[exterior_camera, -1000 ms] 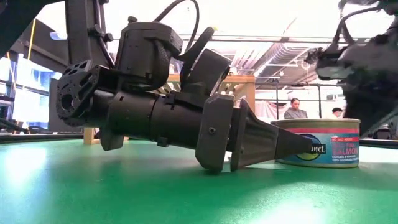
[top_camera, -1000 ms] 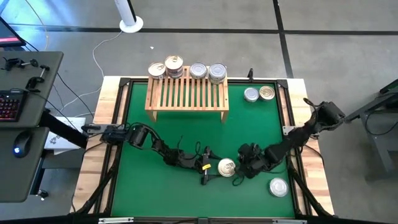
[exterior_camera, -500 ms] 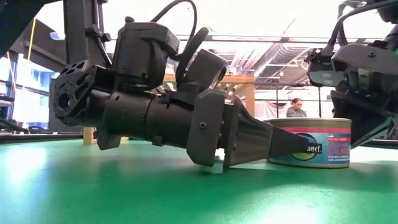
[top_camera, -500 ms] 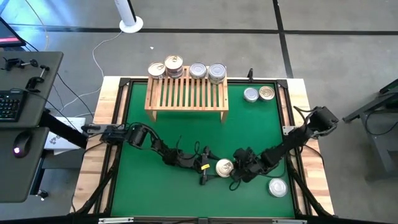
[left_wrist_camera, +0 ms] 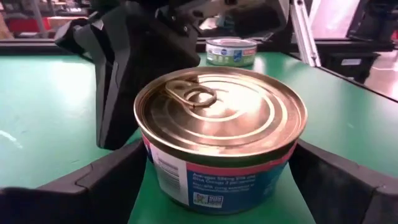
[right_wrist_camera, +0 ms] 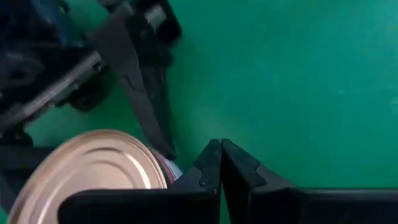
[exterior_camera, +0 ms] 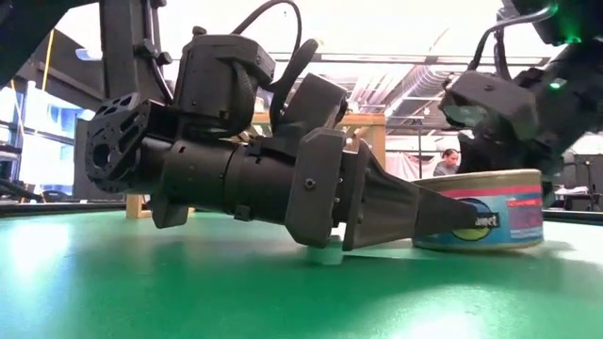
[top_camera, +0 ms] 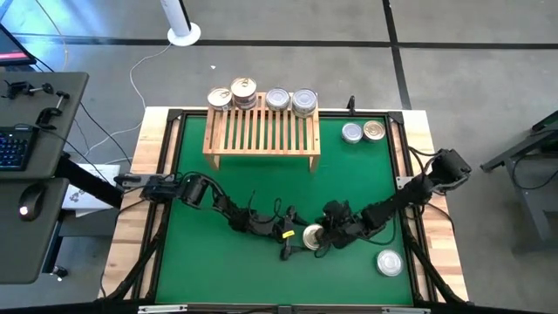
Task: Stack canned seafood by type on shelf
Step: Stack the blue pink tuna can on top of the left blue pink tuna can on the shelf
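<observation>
A short round gold-lidded tin (left_wrist_camera: 221, 134), its ribbed lid bearing a pull-tab and its wall wrapped in a pink-and-blue paper label, sits on the green mat (top_camera: 261, 192) of the worktop, well in front of the slatted light-wood shelf (top_camera: 261, 131). The left tool (top_camera: 294, 237), matte black, lies spread around it. The right tool (right_wrist_camera: 221, 163), pressed together, touches the tin's far side.

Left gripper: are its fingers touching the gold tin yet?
Cannot tell. The left wrist view shows the gold tin between the open left gripper fingers, but the tin's bulge hides any gap at its sides.
</observation>
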Controlling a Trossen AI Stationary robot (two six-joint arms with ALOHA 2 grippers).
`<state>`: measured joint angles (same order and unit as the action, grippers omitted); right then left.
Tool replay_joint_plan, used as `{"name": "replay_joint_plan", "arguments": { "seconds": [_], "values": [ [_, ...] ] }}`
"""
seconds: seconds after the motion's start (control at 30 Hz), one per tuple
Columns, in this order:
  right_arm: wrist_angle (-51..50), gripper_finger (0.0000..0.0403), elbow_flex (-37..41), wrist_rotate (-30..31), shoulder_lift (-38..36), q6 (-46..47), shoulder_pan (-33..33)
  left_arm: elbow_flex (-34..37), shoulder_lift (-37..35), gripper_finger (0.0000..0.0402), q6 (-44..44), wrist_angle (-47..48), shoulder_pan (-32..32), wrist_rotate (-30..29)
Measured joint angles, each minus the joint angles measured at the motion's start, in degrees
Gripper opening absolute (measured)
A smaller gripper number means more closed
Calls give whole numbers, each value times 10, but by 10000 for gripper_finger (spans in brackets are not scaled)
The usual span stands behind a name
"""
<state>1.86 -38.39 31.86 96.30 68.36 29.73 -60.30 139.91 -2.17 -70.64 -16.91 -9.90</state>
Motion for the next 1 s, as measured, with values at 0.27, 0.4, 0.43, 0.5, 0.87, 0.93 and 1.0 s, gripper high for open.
{"name": "replay_joint_plan", "arguments": {
  "seconds": [0.27,0.4,0.43,0.5,0.87,0.93,1.0],
  "values": [
    [-35,0,-2,-15,-13,-21,-3,-5,-3,361,1,17,-7,-17],
    [-107,0,-3,-8,-41,4,16,-5,-4,361,1,28,-9,-28],
    [-129,0,-3,-3,-50,14,23,-5,-4,361,2,30,-10,-33],
    [-170,0,-3,6,-70,36,38,-5,-4,361,1,31,-12,-38],
    [-156,0,-3,8,-96,48,127,-4,-35,360,21,92,-26,-68],
    [-142,0,-3,15,-85,47,129,-4,-47,360,22,120,-28,-76],
    [-121,0,-2,21,-67,40,126,-4,-58,360,22,151,-29,-78]
  ]
}}
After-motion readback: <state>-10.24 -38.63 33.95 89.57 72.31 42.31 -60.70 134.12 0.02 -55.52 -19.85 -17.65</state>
